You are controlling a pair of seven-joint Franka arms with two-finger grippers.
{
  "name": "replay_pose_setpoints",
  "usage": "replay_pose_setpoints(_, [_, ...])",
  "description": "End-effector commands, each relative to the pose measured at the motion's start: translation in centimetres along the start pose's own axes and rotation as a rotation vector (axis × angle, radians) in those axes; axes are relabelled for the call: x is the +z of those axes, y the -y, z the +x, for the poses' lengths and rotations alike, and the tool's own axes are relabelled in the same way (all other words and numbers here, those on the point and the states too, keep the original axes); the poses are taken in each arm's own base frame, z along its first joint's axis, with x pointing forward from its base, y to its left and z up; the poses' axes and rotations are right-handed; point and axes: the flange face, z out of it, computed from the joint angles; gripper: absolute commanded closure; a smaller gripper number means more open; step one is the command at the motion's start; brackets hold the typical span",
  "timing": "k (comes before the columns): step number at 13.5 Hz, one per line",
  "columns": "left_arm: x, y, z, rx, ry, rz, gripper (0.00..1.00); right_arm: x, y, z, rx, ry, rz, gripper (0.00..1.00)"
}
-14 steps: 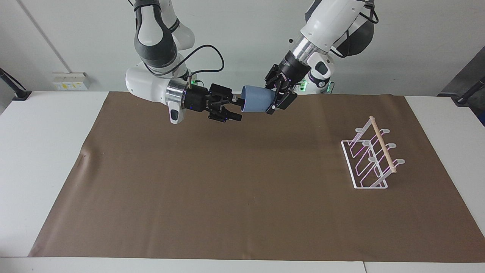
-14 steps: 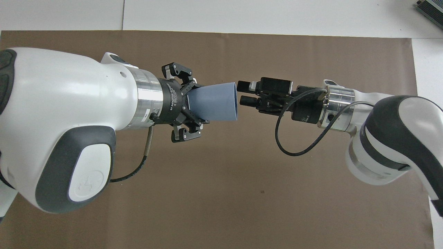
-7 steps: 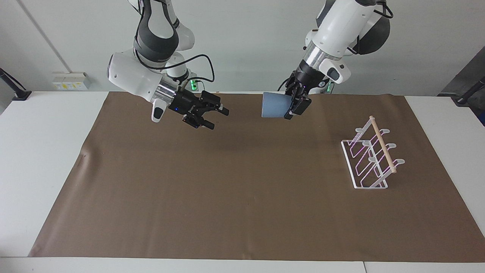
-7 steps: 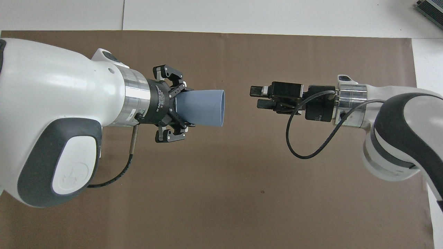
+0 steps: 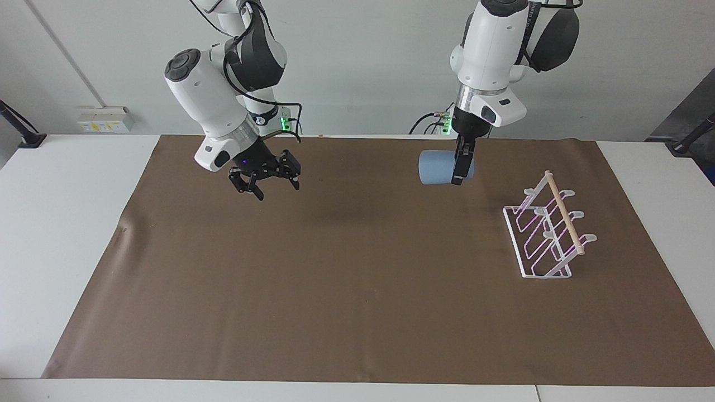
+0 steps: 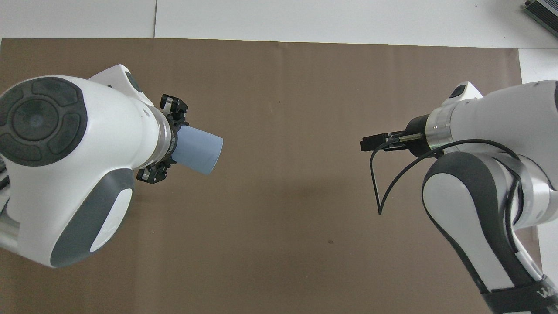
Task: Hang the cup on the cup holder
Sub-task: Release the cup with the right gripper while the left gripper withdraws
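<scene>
A light-blue cup point(image 5: 437, 167) hangs on its side in the air, with my left gripper point(image 5: 459, 172) shut on its base end. The cup's rim points toward the right arm's end of the table. From overhead the cup point(image 6: 199, 150) sticks out of the left gripper point(image 6: 173, 140) over the brown mat. The white wire cup holder point(image 5: 550, 230), topped by a wooden dowel point(image 5: 565, 213), stands on the mat toward the left arm's end; the left arm hides it in the overhead view. My right gripper point(image 5: 272, 187) hangs open and holds nothing, fingers pointing down over the mat; overhead the right gripper point(image 6: 368, 143) and much of its arm show.
The brown mat point(image 5: 357, 279) covers most of the white table point(image 5: 56, 223). A black cable point(image 6: 378, 183) loops down from the right wrist. A wall socket box point(image 5: 103, 119) sits past the table edge at the right arm's end.
The two grippers have drawn apart. My left gripper has carried the cup toward the cup holder's end. The right gripper has let go of the rim, swung away and turned downward.
</scene>
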Motion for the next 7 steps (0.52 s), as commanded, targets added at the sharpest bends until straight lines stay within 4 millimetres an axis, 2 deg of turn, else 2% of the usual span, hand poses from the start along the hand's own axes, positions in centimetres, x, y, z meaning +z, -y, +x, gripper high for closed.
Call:
replay_pose_setpoints(1, [1.7,0.5,1.9,0.084,-0.160,0.039,1.00,-1.3,-1.0,0.1,0.018,-0.027,-0.182,0.00])
replay_pose_setpoints(3, [3.7,0.1,2.5,0.137,-0.299,0.089,1.00,-2.6,-1.4,0.2,0.050,-0.033,-0.226,0.00])
replay_pose_setpoints(7, [6.2,-0.1,3.1,0.219,-0.495,0.144,1.00,-8.7,-4.0,0.8,0.142,-0.028,-0.238,0.00])
